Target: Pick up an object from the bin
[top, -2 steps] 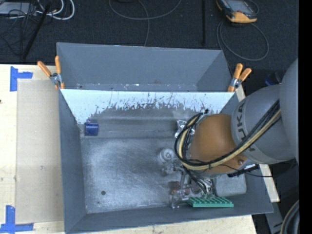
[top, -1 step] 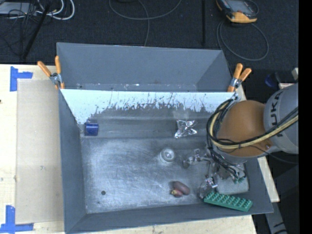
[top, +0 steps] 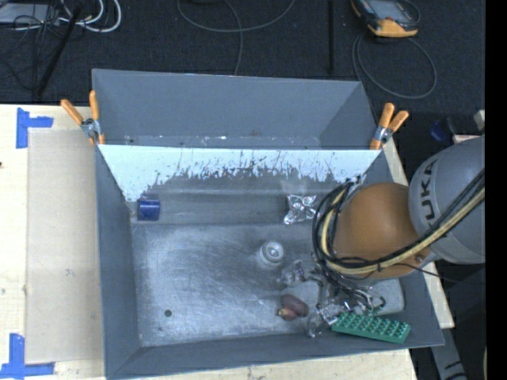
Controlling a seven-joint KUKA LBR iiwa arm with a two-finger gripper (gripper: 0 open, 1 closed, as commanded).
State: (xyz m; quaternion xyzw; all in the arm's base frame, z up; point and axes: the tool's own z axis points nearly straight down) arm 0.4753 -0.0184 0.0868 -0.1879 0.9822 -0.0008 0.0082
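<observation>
My gripper (top: 339,296) hangs low over the front right part of the bin, partly hidden under the arm's cover and cables. Just to its left, a small brown rounded lump (top: 291,306) lies on the bin floor. A green studded plate (top: 371,326) lies flat at the front right corner, right beside the gripper and partly under it. A small clear round cap (top: 272,252) rests on the floor a little farther back and to the left.
A crumpled silver foil piece (top: 301,207) sits against the back wall, right of the middle. A small blue block (top: 148,209) sits at the back left corner. The arm reaches in over the bin's right wall.
</observation>
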